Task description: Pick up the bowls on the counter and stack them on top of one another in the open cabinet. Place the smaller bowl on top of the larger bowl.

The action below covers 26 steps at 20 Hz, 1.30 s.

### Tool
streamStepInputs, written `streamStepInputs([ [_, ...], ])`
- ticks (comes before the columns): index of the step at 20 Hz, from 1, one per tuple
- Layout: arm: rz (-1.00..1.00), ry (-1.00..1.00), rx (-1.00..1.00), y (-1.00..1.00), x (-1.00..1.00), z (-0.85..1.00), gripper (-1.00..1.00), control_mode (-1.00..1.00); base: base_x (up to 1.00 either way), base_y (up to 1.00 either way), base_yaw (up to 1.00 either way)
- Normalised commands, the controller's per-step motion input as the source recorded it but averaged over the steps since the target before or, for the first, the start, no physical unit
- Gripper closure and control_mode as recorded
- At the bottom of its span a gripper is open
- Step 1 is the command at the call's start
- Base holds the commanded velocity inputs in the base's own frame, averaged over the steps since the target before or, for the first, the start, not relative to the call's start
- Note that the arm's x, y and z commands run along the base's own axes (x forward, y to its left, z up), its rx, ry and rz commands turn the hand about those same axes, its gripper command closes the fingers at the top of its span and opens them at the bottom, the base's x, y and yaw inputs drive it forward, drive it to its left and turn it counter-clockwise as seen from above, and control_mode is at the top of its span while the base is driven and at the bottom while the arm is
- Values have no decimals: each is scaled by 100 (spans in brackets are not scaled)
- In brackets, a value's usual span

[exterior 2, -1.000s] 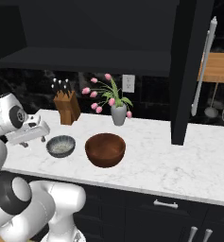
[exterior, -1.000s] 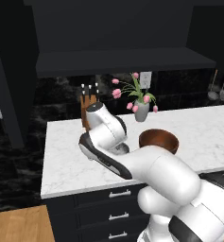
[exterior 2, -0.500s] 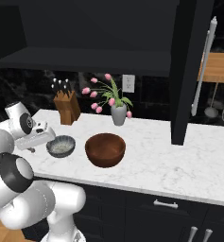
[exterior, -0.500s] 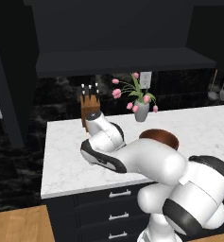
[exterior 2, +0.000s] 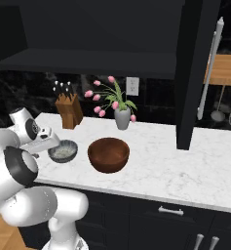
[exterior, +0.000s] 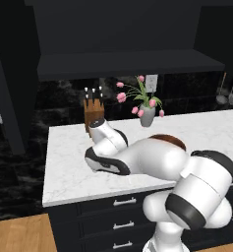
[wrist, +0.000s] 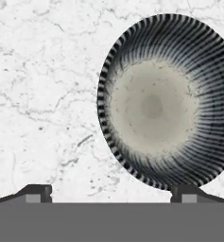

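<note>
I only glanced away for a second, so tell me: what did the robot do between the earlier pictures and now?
The arm swung lower over the counter, bringing its open claw down beside the small grey bowl. It has not taken hold of anything. Both bowls, including the brown bowl, the knife block and the flower vase stayed where they were.

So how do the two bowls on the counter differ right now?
The smaller bowl is grey with a pale speckled inside; the larger bowl is reddish-brown and wood-like. The grey one is clearly narrower and shallower than the brown one. The open gripper hangs over the grey bowl's rim, away from the brown bowl. Both sit upright and empty on the counter.
</note>
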Motion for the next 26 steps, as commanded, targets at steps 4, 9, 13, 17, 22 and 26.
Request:
streamStepInputs([
  [4, 0, 0, -1, 0, 31, -26, -100, -100, 0, 0, 0],
  [9, 0, 0, -1, 0, 18, -26, -100, -100, 0, 0, 0],
  [13, 0, 0, 0, 0, 17, -19, -100, -100, 0, 0, 0],
  [17, 0, 0, 0, 0, 14, -10, 100, -100, 0, 0, 0],
  [22, 0, 0, 0, 0, 0, 0, 100, -100, 0, 0, 0],
  [26, 0, 0, 0, 0, 0, 0, 100, -100, 0, 0, 0],
])
